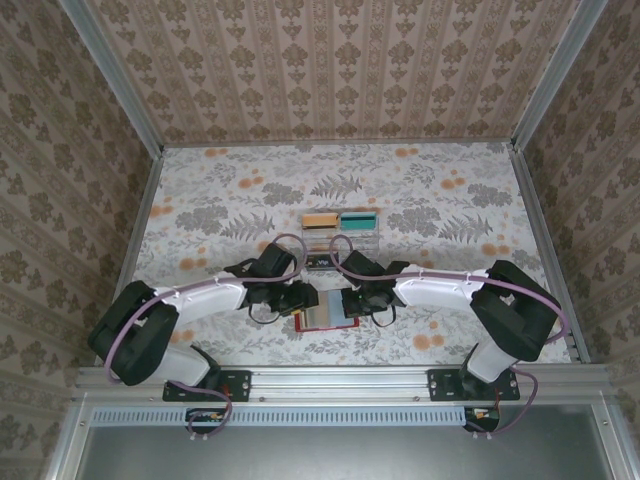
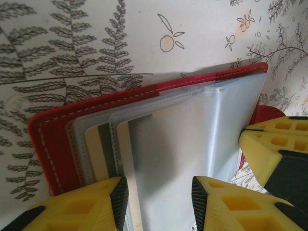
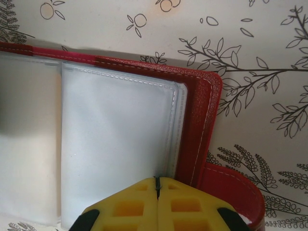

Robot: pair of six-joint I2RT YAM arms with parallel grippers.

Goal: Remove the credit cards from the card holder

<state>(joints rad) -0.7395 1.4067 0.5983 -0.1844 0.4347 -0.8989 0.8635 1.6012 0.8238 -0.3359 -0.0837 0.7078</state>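
Card holder point(image 1: 325, 318) open flat on desk point(image 1: 250, 190), near edge, between both arms | left jaws apart, astride clear sleeve point(image 2: 183, 139), cards point(image 2: 98, 154) just beside | right jaws together on right page | left arm likely nearer cards

Damask-patterned beige walls point(image 1: 330, 70) enclose a table point(image 1: 250, 190) covered in floral, fern-printed cloth.

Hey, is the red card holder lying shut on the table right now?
No, the card holder lies open, with its clear plastic sleeves exposed inside the red cover.
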